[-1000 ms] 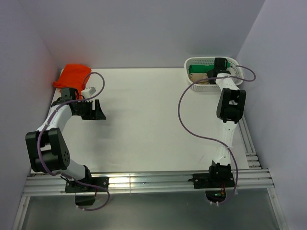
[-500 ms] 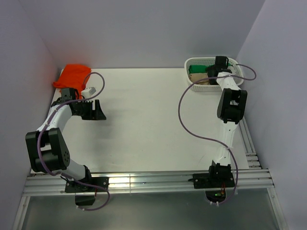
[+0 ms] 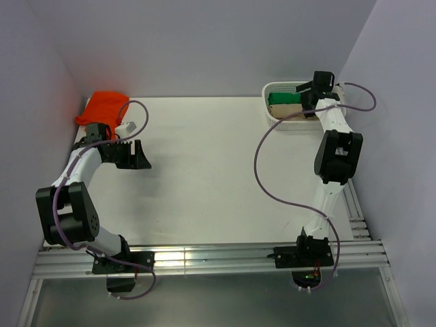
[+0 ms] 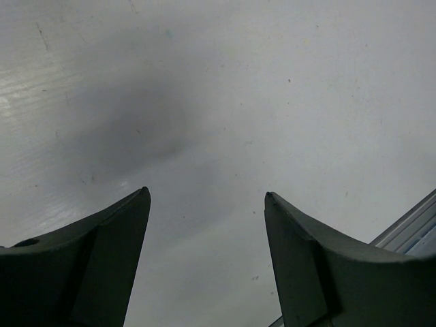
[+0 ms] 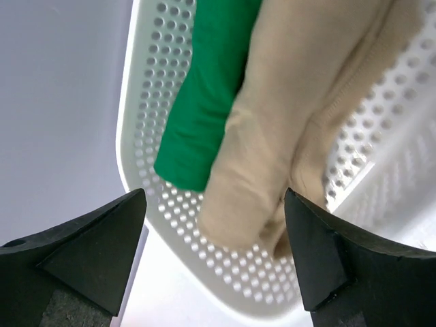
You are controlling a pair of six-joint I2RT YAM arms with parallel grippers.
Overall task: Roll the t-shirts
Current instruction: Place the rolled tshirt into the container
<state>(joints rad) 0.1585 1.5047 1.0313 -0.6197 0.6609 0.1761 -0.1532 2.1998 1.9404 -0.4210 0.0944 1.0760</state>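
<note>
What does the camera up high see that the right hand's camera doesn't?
Only the top camera shows the orange shirt in the far left corner, the left gripper and both whole arms. Only the right wrist camera shows the little holes of the basket up close, framed by the open fingers of the right gripper. Both show the basket holding the green shirt and the tan shirt.

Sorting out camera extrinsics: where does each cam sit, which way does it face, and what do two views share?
Top external: above and behind the robot, looking down on the table; left arm and right arm whole, orange t-shirt far left.
Left wrist: faces bare table; the left gripper shows, fingers open.
Right wrist: looks into the basket at green t-shirt and tan t-shirt; the right gripper shows, fingers open.
Shared: top and right wrist both see the basket.
</note>
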